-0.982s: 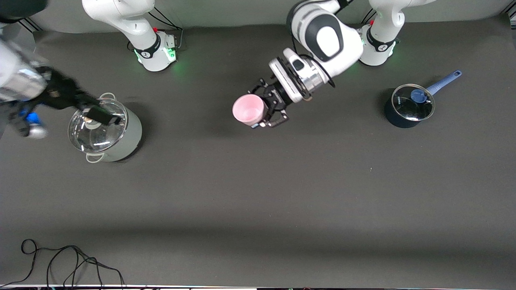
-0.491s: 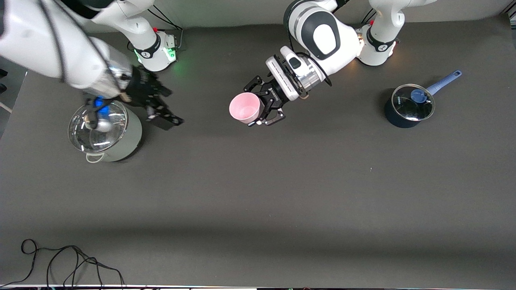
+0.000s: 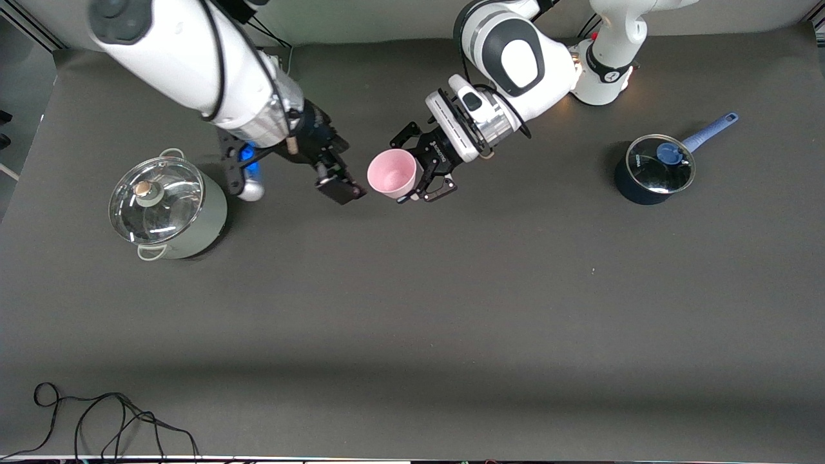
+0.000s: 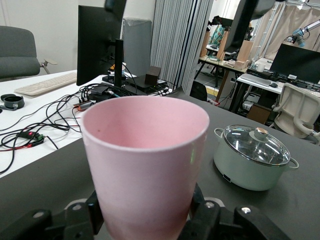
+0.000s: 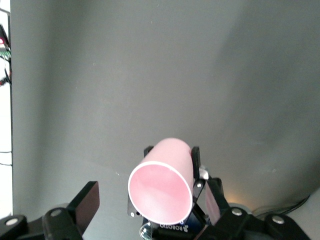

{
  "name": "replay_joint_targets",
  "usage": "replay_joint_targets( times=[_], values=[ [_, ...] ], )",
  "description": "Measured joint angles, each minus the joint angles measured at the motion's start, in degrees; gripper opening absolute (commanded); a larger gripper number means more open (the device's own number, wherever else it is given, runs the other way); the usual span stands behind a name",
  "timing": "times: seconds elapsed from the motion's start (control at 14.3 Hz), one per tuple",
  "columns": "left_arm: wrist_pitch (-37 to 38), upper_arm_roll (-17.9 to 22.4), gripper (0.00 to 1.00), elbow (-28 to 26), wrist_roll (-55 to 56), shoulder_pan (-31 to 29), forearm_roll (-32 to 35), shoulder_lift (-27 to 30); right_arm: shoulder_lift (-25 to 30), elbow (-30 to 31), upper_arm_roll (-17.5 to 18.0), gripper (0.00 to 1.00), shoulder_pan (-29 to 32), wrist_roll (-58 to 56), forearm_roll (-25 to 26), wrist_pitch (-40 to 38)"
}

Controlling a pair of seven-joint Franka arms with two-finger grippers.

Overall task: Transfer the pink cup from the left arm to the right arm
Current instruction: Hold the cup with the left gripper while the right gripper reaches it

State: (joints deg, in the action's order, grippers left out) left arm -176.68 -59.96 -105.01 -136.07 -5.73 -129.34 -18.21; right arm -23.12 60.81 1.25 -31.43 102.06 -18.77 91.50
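The pink cup [image 3: 392,174] is held upright in the air over the table's middle, with its open mouth facing up. My left gripper [image 3: 407,171] is shut on its lower body. In the left wrist view the cup [image 4: 145,160] fills the middle between the black fingers [image 4: 205,220]. My right gripper [image 3: 336,173] is open and empty, just beside the cup's mouth and apart from it. In the right wrist view the cup [image 5: 162,192] faces the camera between my spread fingers [image 5: 86,202].
A pale green lidded pot [image 3: 167,209] stands toward the right arm's end, also in the left wrist view [image 4: 252,157]. A dark blue lidded saucepan [image 3: 652,169] stands toward the left arm's end. A black cable [image 3: 109,419] lies near the front camera's edge.
My right arm has swung from over the green pot across to just beside the cup's mouth. My left gripper has shifted slightly with the cup and now holds still.
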Motion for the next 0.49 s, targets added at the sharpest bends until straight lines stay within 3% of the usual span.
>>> replay_joint_targets(
  times=[0.28,0.49],
  values=[
    [-0.1,0.1,0.52,0.0,0.0,0.0,0.0,-0.1,-2.7,-0.1,2.5,0.95,-0.1,-0.1,0.0,0.6],
    [-0.2,0.1,0.53,0.0,0.0,0.0,0.0,-0.1,-4.3,-0.1,3.5,0.81,-0.1,-0.1,0.0,0.6]
  ],
)
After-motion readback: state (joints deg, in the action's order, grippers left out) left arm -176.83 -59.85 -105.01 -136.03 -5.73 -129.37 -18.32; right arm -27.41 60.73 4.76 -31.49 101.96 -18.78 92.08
